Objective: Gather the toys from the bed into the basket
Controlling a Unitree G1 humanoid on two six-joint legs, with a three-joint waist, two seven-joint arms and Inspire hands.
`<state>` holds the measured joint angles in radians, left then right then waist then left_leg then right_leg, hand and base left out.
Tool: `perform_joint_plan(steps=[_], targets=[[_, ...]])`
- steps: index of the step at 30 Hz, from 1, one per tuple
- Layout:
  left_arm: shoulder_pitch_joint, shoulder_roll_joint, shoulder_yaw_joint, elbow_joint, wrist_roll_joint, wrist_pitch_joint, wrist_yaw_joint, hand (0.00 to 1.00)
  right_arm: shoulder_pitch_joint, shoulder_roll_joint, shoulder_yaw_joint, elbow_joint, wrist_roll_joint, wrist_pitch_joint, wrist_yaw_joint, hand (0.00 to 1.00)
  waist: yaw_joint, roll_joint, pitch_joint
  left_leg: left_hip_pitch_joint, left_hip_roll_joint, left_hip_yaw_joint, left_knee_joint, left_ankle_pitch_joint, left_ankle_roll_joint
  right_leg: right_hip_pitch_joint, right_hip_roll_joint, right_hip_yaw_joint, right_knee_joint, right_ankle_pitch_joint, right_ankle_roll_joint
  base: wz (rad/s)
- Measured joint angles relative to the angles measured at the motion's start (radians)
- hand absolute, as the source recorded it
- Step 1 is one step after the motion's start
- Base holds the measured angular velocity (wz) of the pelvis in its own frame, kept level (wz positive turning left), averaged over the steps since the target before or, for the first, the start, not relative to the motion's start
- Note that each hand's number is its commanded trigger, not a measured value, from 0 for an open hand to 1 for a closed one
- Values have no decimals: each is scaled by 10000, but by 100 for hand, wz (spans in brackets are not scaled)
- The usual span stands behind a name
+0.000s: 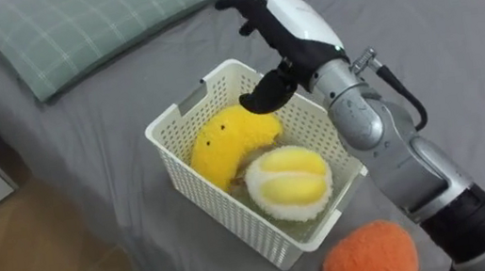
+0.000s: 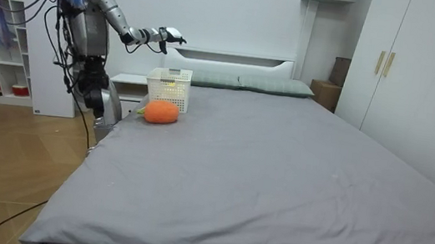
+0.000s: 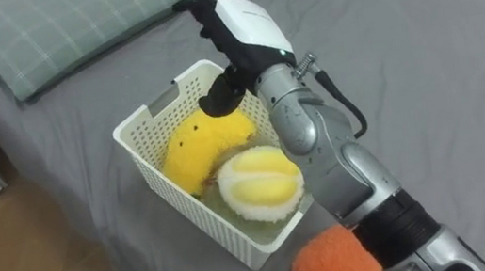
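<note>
The orange plush toy (image 1: 369,255) lay on the grey bed (image 1: 460,57), not in the hand but behind it. It sat back along the forearm toward the robot, just beside the near corner of the white basket (image 1: 183,106). The right hand (image 1: 295,22) hovered over the basket's far rim with its fingers spread and loosely bent, holding nothing. Directly beneath and just short of the hand, a yellow plush toy (image 1: 225,143) and a round cream-and-yellow plush toy (image 1: 289,181) lay side by side inside the basket, touching each other.

In the room view the robot stood at the bed's head corner, the arm stretched out level above the basket. The orange toy looked broader than tall there, its long axis seeming to run across the bed. The eye views cut it off at the bottom, so that could not be confirmed. Reaching it would likely mean drawing the hand back and down — the right arm being the one already at the spot.
</note>
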<state>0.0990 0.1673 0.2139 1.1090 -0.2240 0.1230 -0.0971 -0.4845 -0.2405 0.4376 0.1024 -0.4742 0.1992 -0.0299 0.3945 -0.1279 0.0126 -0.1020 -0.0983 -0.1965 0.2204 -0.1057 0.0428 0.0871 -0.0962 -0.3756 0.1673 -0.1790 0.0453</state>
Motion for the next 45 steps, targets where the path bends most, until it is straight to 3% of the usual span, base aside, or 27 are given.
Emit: perform_joint_plan(steps=[16, 25, 29, 32, 34, 37, 38, 39, 45], targets=[[-144, -40, 178, 3, 6, 0, 224, 0, 0, -35, -56, 0, 199, -4, -10, 0, -25, 0, -2, 207, 78, 293, -212, 2, 21, -25, -13, 288, 14, 1, 1, -6], [-10, -39, 207, 3, -40, -16, 305, 0, 2, -81, -575, 122, 1572, -86, -226, 0, -75, 12, 4, 460, 137, 509, -231, -2, 26, 107, 1, 493, 21, 9, -6, -6], [100, -40, 200, 16, -67, -20, 414, 0, 105, -94, -1236, 182, 2107, -279, -581, 0, -405, 73, 43, 472, 155, 584, -229, -45, 49, 135, 1, 540, 22, 11, -7, -4], [153, -100, 200, 16, -130, -20, 470, 0, 643, -118, -1791, 191, 2627, -401, -853, 0, -432, 197, 61, 603, 173, 769, -227, -91, 88, 176, -6, 737, 43, 20, 7, -19], [275, -243, 177, 15, -231, -21, 487, 0, 1008, -122, -1991, 328, 3135, -411, -982, 0, -680, 349, -21, 627, 160, 844, -219, -120, 129, 181, -36, 748, 52, 51, 54, -11], [326, -372, 175, 15, -230, -23, 488, 0, 1316, -122, -2355, 577, 3565, -453, -1018, 0, -925, 538, 12, 727, 177, 1082, -252, -128, 163, 191, -62, 870, 66, 66, 80, -15], [410, -384, 179, 1, -228, -23, 487, 0, 1592, -121, -2510, 580, 3605, -455, -1099, 0, -945, 593, -14, 789, 203, 1180, -305, -134, 177, 177, -61, 1012, 66, 66, 81, -30], [494, -379, 179, -1, -239, -31, 487, 0, 1872, -120, -2624, 592, 3606, -457, -1210, 0, -1023, 626, -56, 833, 216, 1262, -347, -142, 189, 175, -67, 1057, 66, 68, 87, -27], [682, -419, 165, 1, -561, -217, 468, 0, 2257, -129, -3039, 1822, 4647, -538, -1336, 0, -1653, 649, -64, 956, 288, 1644, -450, -172, 216, 108, -68, 1265, 53, 76, 101, -16]])
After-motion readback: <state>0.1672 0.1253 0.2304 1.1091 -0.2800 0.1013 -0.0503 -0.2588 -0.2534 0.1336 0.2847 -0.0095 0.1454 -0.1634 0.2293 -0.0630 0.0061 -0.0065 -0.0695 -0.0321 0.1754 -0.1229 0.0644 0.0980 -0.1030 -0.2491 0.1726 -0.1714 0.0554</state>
